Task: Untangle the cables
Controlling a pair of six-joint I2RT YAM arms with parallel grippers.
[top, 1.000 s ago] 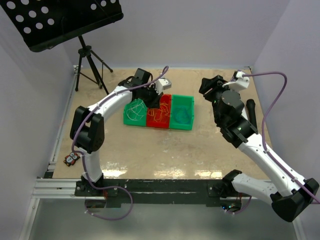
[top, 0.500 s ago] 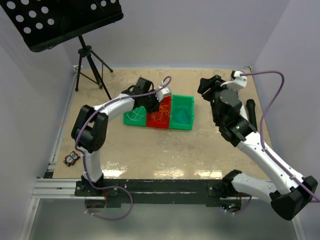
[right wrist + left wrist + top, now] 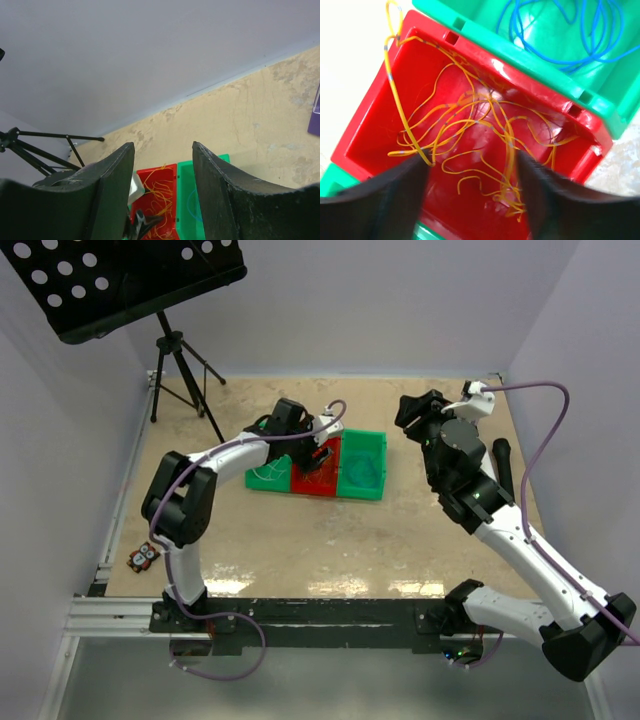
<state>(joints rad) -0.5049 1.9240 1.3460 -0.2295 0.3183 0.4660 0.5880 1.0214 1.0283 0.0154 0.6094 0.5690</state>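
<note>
**A:** Where's the left pincer (image 3: 471,159)?

**B:** It hangs spread wide over the red bin (image 3: 365,135), gripping nothing. The yellow cord (image 3: 485,125) lies in a loose heap right under the gap. One strand runs just beside the left finger (image 3: 380,200), at about 7 o'clock in the wrist view.

**A:** So what's the risk if it drops and closes?

**B:** I think it would catch several loops at once. They cross each other all over the bin floor, so a blind pinch could tighten the knot when it lifts.

**A:** Anything else?

**B:** At 11 o'clock a loop hangs over the red rim. A pull from the middle could drag that loop across the edge and snag it in the slot there. The light bin might also tip or slide on the surface (image 3: 300,540).

**A:** And the neighbours?

**B:** The blue cord (image 3: 575,62) sits coiled in the green bin (image 3: 530,60) at 1 o'clock, apart from the yellow one. From above, the white cord (image 3: 268,464) lies in another green bin (image 3: 256,483) at 9 o'clock of the red one. A sideways swing could carry yellow strands into either bin.

**A:** The right pincer (image 3: 162,150)?

**B:** It's spread, empty, raised well away at 2 o'clock of the bins. Nothing is holding the red bin down.
</note>
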